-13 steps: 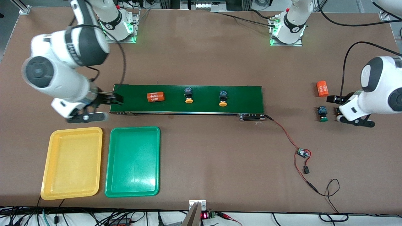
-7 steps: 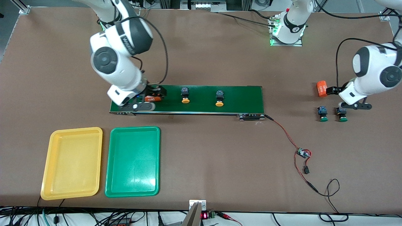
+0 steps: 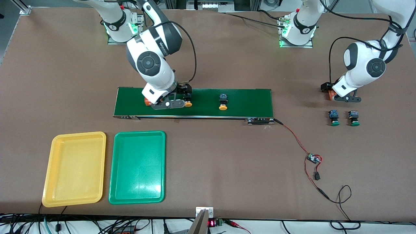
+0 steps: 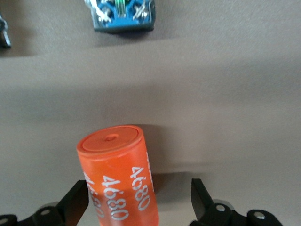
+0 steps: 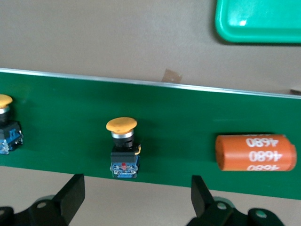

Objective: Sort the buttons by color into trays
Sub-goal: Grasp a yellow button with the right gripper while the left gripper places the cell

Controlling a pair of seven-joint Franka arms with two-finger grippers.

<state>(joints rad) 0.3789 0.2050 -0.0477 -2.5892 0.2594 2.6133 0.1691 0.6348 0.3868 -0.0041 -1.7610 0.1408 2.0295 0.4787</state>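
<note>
Right gripper (image 5: 137,183), jaws wide, hovers over a yellow button (image 5: 123,141) on the belt (image 3: 247,102), aligned to straddle it. Trays (image 3: 112,169) wait at seven o'clock. Left gripper (image 4: 138,193), also wide, brackets a cylinder (image 4: 117,174) at three o'clock.

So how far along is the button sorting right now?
Nothing is sorted yet: the yellow tray and green tray hold no buttons. In hand: the right gripper, open, hovers over a yellow button on the conveyor belt; the left gripper, open, straddles an orange cylinder. Left: both yellow buttons, including the second, and the two green buttons on the table.
</note>
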